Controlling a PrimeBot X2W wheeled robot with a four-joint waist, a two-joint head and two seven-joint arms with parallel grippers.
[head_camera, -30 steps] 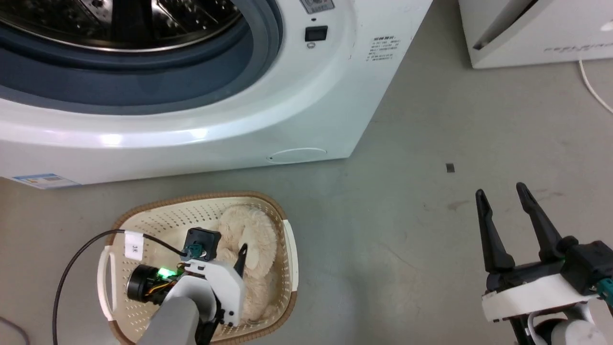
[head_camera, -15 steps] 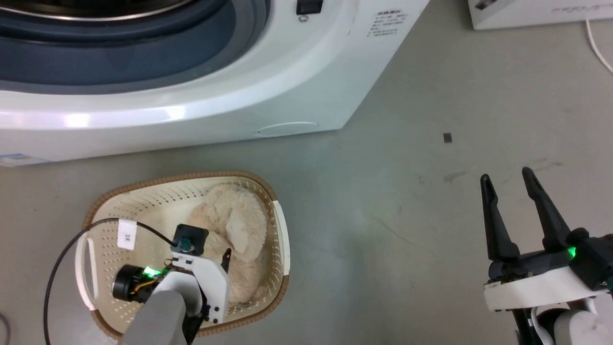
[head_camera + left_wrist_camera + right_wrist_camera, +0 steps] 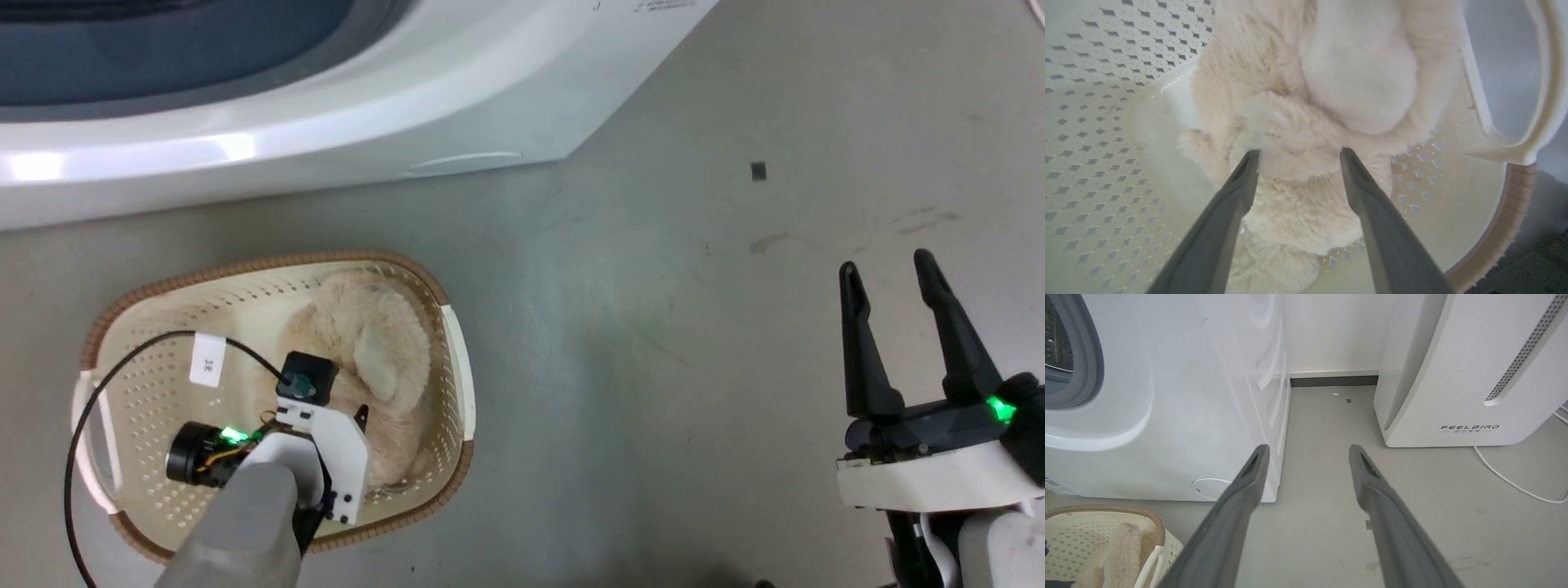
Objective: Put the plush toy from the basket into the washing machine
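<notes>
Down inside the basket [image 3: 245, 265], left gripper [image 3: 1299, 153]: smooth dark tapered fingers spread apart, straddling a rounded lump of the plush toy [image 3: 1331, 81], tips at the fur, not clamped. Toy cream-beige, long shaggy pile, curled in the basket's right half in the head view. Basket oval, cream plastic punched with small diamond holes, brown woven-look rim, white loop handle. On the left arm's black cable a small white label [image 3: 206, 359] (print too small to read). Right gripper [image 3: 887, 265] over bare grey floor [image 3: 653, 327], well apart from the basket, fingers parted. Beyond, washing machine [image 3: 326, 139]: glossy white curved front, grey rubber ring at the porthole. Farther right, slanted white appliance [image 3: 1453, 375] lettered "FEELBIRD", dotted slot along one side, thin white cable [image 3: 1506, 482] on the floor beside.
</notes>
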